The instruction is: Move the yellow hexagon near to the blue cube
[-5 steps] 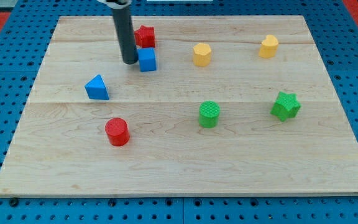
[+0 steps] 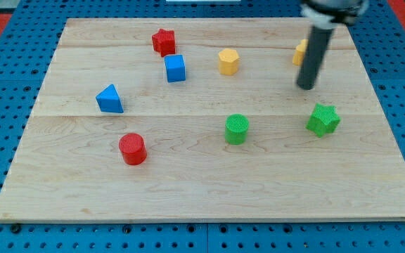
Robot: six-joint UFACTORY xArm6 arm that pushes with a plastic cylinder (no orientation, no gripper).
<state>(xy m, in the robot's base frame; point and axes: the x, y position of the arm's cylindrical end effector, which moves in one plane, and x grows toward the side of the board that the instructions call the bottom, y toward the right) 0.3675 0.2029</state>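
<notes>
The end effector is a straight dark rod without jaws, so nothing is held and no opening can be told of it. My tip is seen on the tabletop toward the view's upper right, and the rod rises from it toward the view's top edge. A second yellow block is partly covered by the rod (its shape cannot be made out), and it lies just above and to the left of the tip. A green star-like block is placed near the tip, below it and slightly to the view's right.

The yellow hexagon is found to the view's left of the tip, well apart from it, in the upper middle of the tabletop. The blue cube is set farther left, near the hexagon but not touching it, with bare wood between them. A red star is seen just above the cube, close to its upper left corner.

A green cylinder stands below the hexagon, in the middle of the tabletop. A blue triangular block is located toward the view's left, and a red cylinder lies below it and slightly to the right.
</notes>
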